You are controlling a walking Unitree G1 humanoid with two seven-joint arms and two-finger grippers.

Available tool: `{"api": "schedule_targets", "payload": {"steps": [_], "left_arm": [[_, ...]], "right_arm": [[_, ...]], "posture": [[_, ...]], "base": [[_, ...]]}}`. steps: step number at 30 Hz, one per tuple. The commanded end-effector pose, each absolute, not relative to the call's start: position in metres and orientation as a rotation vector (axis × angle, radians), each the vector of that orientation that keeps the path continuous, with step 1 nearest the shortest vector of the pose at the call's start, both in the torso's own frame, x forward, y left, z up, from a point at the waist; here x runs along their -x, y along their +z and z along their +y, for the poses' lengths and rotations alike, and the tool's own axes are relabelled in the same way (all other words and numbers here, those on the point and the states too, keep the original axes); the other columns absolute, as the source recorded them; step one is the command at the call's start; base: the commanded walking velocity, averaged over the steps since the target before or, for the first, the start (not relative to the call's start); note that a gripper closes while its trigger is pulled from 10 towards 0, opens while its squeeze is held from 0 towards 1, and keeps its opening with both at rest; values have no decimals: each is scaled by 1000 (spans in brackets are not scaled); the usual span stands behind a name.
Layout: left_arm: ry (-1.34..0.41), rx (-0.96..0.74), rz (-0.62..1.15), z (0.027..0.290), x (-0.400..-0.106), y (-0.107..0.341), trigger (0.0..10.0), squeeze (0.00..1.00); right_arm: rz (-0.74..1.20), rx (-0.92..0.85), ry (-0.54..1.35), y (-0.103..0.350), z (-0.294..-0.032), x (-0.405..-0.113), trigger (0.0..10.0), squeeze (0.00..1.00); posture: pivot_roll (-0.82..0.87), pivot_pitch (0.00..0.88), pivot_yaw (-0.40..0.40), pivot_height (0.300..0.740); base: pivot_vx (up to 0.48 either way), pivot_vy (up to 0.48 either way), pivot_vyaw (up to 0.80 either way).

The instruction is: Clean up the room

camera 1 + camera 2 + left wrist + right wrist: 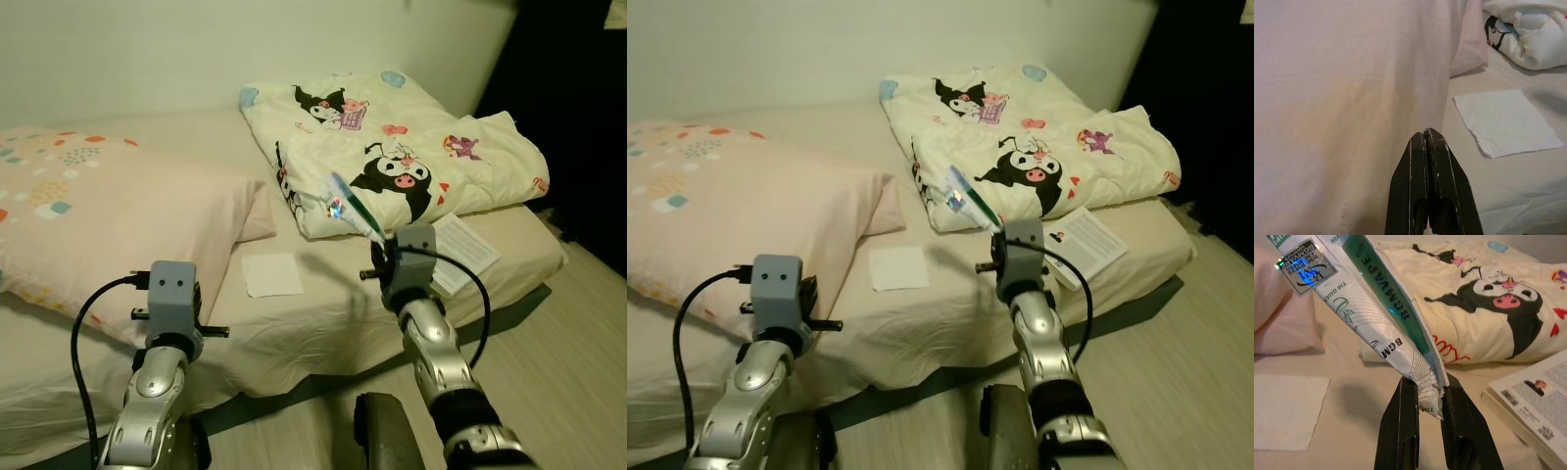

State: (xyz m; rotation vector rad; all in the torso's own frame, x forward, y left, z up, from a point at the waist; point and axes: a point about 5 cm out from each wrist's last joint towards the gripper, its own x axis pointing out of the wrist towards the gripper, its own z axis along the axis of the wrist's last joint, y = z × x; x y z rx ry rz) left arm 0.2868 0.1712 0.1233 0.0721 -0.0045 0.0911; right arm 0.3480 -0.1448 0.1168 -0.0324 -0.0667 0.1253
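My right gripper [1422,384] is shut on a white and green foil packet [1369,308], held up above the bed's front edge; the same packet [351,206] sticks up in front of the folded cartoon-print blanket [392,147]. A white paper napkin [271,274] lies flat on the beige sheet between my two arms. My left gripper [1426,134] is shut and holds nothing, its tips close to the pink pillow [108,220], with the napkin [1506,122] just beyond.
A closed book [460,250] lies on the bed's right front corner, beside the blanket. The mattress edge [323,343] runs across in front of me, with wooden floor [558,362] to the right. A dark doorway or wall stands at far right.
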Motion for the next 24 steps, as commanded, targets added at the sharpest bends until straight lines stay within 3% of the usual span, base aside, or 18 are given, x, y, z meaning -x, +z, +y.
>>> {"api": "schedule_targets", "payload": {"steps": [1, 13, 24], "left_arm": [[94, -102, 16, 174, -286, 118, 10000, 0], [67, -55, -108, 175, -287, 135, 10000, 0], [62, -85, -137, 177, -288, 142, 10000, 0]], "right_arm": [[-55, 13, 134, 114, -142, -345, 10000, 0], [-89, -12, 163, 117, -137, -337, 10000, 0], [-79, 4, 186, 119, -138, -333, 10000, 0]], "posture": [[-41, 81, -19, 536], [-41, 97, -12, 536], [-39, 99, -25, 590]], "base": [[0, 0, 0], [0, 0, 0], [0, 0, 0]]}}
